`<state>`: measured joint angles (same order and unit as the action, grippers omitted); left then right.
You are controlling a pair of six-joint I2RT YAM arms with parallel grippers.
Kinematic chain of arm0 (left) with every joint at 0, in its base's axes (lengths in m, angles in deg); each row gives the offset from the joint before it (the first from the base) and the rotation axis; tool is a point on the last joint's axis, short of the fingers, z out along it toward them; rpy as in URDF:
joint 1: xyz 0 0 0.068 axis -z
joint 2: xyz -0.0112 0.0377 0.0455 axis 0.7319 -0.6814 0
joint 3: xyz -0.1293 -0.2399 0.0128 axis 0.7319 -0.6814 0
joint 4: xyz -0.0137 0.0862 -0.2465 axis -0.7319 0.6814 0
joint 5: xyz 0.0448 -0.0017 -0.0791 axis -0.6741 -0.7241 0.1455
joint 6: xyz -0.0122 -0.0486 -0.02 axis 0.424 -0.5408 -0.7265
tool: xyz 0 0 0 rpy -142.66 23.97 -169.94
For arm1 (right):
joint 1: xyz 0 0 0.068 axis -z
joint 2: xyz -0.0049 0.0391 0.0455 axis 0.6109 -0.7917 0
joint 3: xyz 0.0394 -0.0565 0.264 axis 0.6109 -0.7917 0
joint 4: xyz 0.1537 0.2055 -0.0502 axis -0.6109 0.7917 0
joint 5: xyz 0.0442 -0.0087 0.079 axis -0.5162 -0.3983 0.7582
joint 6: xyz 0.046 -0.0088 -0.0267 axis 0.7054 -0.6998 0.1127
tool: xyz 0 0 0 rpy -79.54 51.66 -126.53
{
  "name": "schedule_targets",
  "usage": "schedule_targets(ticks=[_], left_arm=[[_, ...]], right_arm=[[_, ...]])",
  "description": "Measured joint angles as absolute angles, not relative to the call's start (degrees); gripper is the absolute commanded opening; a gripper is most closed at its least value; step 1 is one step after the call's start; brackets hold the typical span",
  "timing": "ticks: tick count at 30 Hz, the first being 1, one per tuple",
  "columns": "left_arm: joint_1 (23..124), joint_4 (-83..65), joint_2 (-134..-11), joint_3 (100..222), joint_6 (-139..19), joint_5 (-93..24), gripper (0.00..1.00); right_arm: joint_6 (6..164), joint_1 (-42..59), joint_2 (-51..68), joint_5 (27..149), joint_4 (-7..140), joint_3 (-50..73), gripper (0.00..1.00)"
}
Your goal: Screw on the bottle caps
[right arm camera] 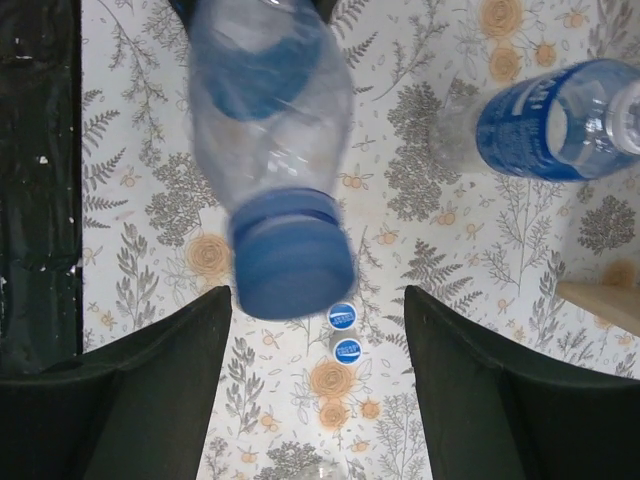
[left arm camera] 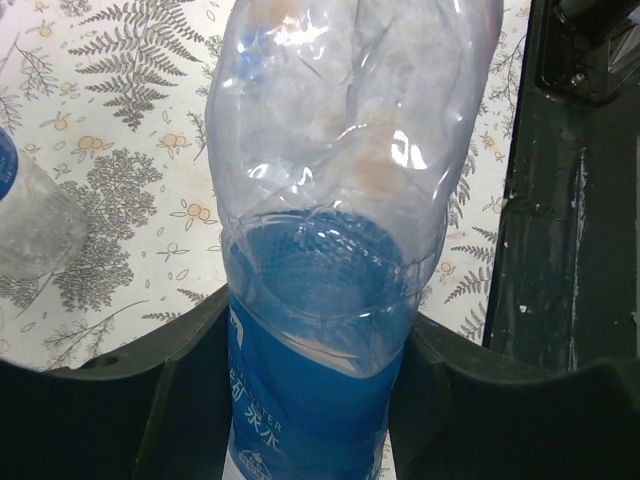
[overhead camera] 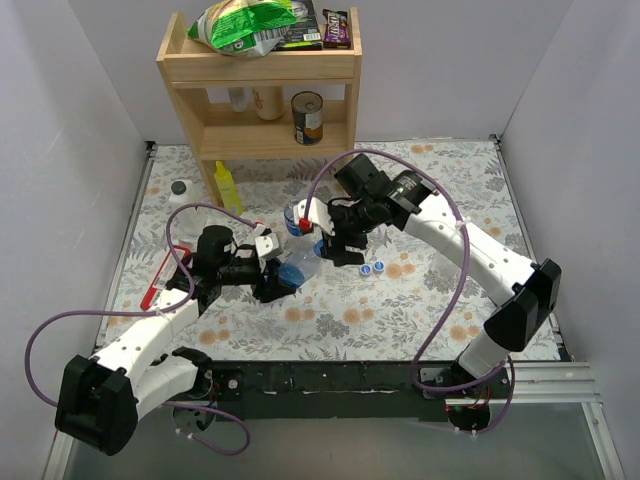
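My left gripper (left arm camera: 318, 325) is shut on the blue label band of a clear bottle (left arm camera: 335, 180), holding it tilted over the floral mat (overhead camera: 420, 300). A blue cap (right arm camera: 290, 255) sits on this bottle's neck, blurred in the right wrist view. My right gripper (right arm camera: 318, 300) stands open just past that cap, with one finger on each side and neither touching it. Two loose blue caps (right arm camera: 342, 316) (right arm camera: 347, 351) lie side by side on the mat below, also visible in the top view (overhead camera: 372, 268). A second blue-labelled bottle (overhead camera: 297, 218) (right arm camera: 555, 120) stands just behind the grippers.
A wooden shelf (overhead camera: 260, 70) stands at the back with snack bags on top and a can (overhead camera: 308, 117) inside. A yellow bottle (overhead camera: 228, 185) and a white bottle with a dark cap (overhead camera: 180, 190) stand at the back left. White walls close in the mat.
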<state>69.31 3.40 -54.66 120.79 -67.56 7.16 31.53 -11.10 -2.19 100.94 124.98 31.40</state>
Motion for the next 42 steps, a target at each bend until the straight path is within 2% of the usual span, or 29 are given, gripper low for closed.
schedule_targets(ticks=[3, 7, 12, 16, 23, 42], left_arm=[[69.22, 4.84, -53.34, 120.79, -65.07, 7.27, 0.0], [69.22, 8.14, -52.47, 120.81, -61.03, 7.46, 0.0], [69.22, 11.97, -52.93, 121.77, -57.25, 7.44, 0.0], [69.22, 14.66, -53.67, 123.8, -53.99, 7.44, 0.0], [69.02, 19.05, -54.81, 125.99, -49.27, 6.65, 0.0], [68.98, 22.07, -54.94, 127.78, -45.73, 6.5, 0.0]], right_arm=[[29.95, -7.91, -3.89, 102.71, 126.66, 35.03, 0.76], [25.95, -6.92, 0.98, 104.7, 125.27, 32.43, 0.73], [15.97, -12.21, 11.56, 106.16, 123.5, 25.48, 0.71], [8.93, -16.15, 14.27, 106.44, 122.23, 21.87, 0.69], [0.14, -16.37, 13.18, 105.48, 118.21, 16.69, 0.63], [-3.42, -16.37, 12.68, 106.16, 114.03, 15.99, 0.46]])
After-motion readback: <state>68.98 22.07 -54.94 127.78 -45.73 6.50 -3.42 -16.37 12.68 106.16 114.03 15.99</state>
